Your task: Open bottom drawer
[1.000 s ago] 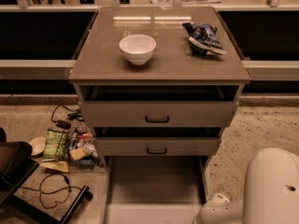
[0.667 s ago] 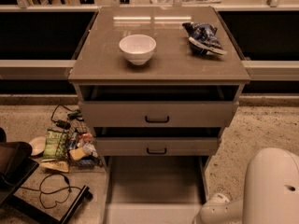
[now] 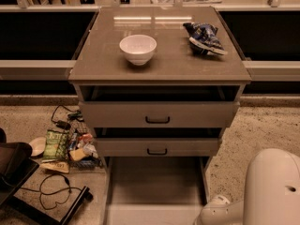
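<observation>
Since the gripper lay out of view past the near right edge, I could not tell whether it was clenched, released or holding anything. Only the white arm (image 3: 273, 187) and a smaller white joint (image 3: 216, 209) showed at the near right corner, just beside the cabinet. Nothing had shifted over the last second: arm, drawers and clutter all sat where they were a second earlier.

The bottom drawer (image 3: 154, 184) was already pulled well out toward the near edge, its plain tray open to view, its front and handle cut off below the frame. The middle drawer (image 3: 157, 147) and top drawer (image 3: 157, 114) stood above it, each out a little, with dark gaps over them and black handles centred.

On the cabinet top (image 3: 159, 71), a white bowl (image 3: 138, 48) sat left of centre and a blue snack bag (image 3: 205, 36) at far right. Snack packets (image 3: 57, 144) and a black cable (image 3: 51, 191) lay on the floor at left, well apart from the drawers.

Judgement: no motion plus a drawer this far out meant the opening looked done or at its end. Little seemed left beyond backing off.
</observation>
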You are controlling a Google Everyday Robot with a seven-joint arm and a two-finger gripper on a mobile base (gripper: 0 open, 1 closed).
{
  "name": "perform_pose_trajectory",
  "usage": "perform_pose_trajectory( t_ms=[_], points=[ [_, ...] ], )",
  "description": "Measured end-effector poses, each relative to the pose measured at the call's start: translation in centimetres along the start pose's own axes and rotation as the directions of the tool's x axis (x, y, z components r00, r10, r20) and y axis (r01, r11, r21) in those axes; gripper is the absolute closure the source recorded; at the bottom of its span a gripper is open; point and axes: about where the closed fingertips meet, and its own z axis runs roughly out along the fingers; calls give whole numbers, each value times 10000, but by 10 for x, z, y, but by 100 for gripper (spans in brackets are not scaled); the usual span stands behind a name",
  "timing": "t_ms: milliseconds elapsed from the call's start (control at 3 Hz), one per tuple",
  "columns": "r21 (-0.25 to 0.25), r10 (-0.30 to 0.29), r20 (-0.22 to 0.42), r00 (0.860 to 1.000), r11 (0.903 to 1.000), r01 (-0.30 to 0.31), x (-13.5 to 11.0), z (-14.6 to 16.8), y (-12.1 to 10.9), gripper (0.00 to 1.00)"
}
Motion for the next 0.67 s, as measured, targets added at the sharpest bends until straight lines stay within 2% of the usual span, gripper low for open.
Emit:
perform_pose_trajectory(
  t_ms=[667],
  points=[
    [-152, -194, 47, 9998, 9997, 194, -7, 0, -1, 0]
  ],
)
